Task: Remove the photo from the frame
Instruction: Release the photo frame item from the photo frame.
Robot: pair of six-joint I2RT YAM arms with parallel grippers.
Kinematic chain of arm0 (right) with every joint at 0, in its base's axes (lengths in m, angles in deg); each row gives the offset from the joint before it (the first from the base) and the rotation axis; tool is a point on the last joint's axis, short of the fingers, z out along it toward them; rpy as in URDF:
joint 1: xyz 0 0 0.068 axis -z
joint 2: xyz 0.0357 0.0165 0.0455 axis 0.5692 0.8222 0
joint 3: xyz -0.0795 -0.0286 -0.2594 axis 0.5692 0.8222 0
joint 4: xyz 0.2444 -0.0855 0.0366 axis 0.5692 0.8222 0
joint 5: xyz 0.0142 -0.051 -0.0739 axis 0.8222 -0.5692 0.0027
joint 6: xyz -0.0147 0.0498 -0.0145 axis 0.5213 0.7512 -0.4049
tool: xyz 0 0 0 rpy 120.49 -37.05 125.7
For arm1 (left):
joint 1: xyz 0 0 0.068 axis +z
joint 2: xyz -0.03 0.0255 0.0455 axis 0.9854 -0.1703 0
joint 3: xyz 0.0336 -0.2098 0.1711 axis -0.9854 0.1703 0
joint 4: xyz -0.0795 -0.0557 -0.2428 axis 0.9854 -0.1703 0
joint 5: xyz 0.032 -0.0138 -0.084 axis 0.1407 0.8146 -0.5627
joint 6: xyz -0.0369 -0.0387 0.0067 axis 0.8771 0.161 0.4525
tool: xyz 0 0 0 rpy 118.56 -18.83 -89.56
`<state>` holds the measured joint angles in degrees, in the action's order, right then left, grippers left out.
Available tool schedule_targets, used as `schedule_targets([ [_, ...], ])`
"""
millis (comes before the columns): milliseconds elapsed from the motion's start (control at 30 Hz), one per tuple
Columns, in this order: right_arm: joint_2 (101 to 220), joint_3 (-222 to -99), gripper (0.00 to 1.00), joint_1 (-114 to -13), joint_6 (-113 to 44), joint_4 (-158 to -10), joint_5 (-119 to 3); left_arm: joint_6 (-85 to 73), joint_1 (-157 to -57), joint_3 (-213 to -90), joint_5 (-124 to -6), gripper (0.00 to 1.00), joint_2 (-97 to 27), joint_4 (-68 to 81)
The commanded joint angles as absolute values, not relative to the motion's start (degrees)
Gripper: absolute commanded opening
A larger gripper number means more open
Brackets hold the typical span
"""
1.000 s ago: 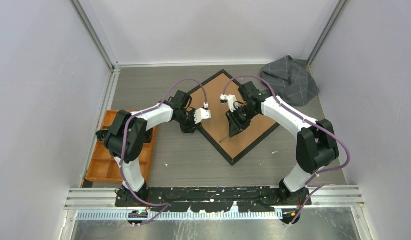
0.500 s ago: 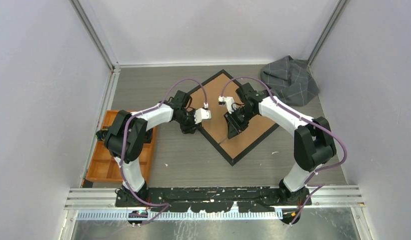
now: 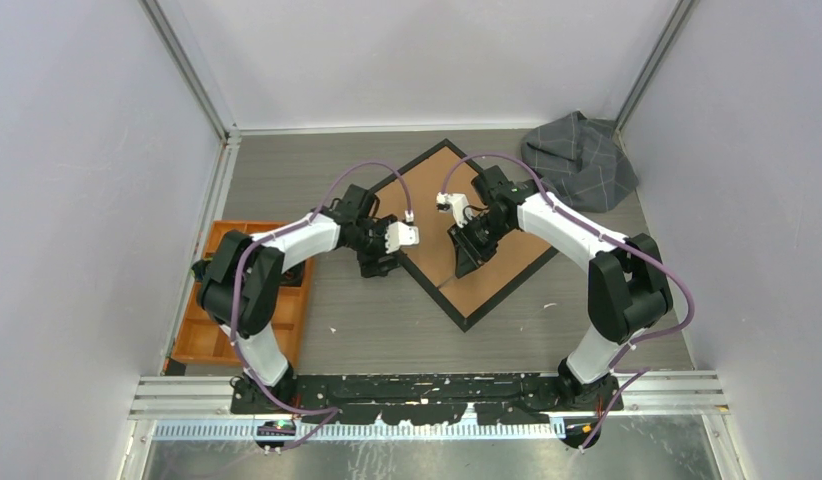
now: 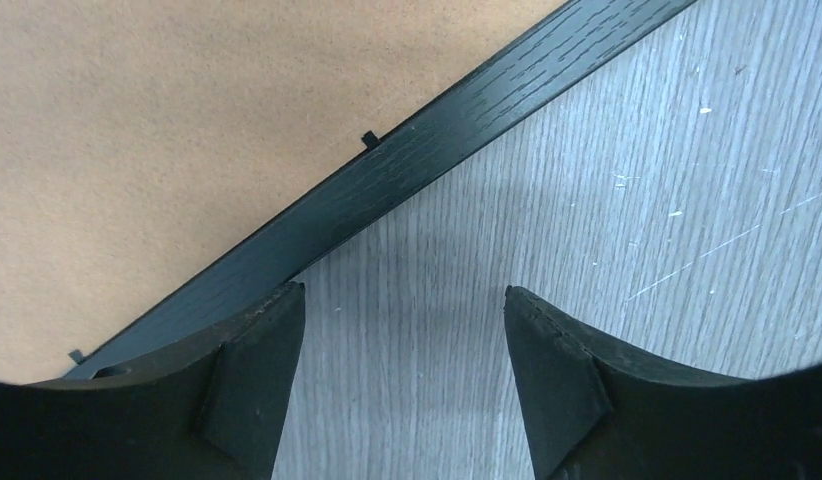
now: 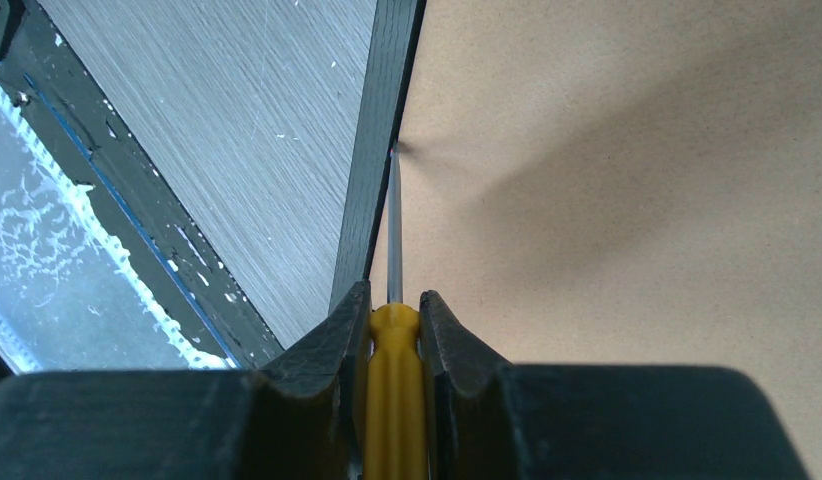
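Right gripper [image 5: 392, 320] clamps yellow-handled screwdriver [image 5: 391, 400], tip at seven o'clock on the black wooden frame [image 5: 382, 150]. Left gripper [image 4: 402, 340] hangs released. Brown backing board [image 5: 637, 200] still in, so the photo's not out.

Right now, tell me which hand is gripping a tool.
The right hand: it is shut on a yellow-handled screwdriver, whose tip sits at the inner edge of the frame. The left hand is open and empty, beside the frame.
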<state>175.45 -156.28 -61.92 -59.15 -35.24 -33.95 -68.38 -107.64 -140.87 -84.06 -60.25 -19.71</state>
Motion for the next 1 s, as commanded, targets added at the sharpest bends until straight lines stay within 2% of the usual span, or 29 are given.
schedule_targets([
  [0, 176.38, -156.94, 0.01, -63.23, -59.85, -32.37, -31.66, -75.39, -108.22, -140.05, -87.22, 0.75, -56.36, -15.33],
  [267, 176.24, -156.67, 0.01, -63.24, -60.13, -32.14, -31.25, -88.19, -108.99, -139.17, -88.09, 0.81, -56.65, -13.73],
  [567, 174.89, -156.12, 0.01, -63.23, -59.28, -32.82, -31.13, -91.44, -109.11, -145.13, -83.39, 0.74, -65.26, -19.02],
  [667, 174.05, -155.76, 0.01, -63.99, -59.01, -33.27, -31.97, -90.93, -109.19, -146.27, -82.59, 0.65, -66.67, -20.13],
  [800, 171.71, -154.55, 0.01, -65.77, -56.77, -36.05, -36.2, -88.66, -109.52, -149.6, -81.17, 0.43, -69.0, -24.7],
  [967, 168.84, -153.35, 0.01, -70.04, -53.02, -38.95, -43.35, -81.5, -111.1, -153.24, -78.17, 0.36, -71.71, -30.05],
])
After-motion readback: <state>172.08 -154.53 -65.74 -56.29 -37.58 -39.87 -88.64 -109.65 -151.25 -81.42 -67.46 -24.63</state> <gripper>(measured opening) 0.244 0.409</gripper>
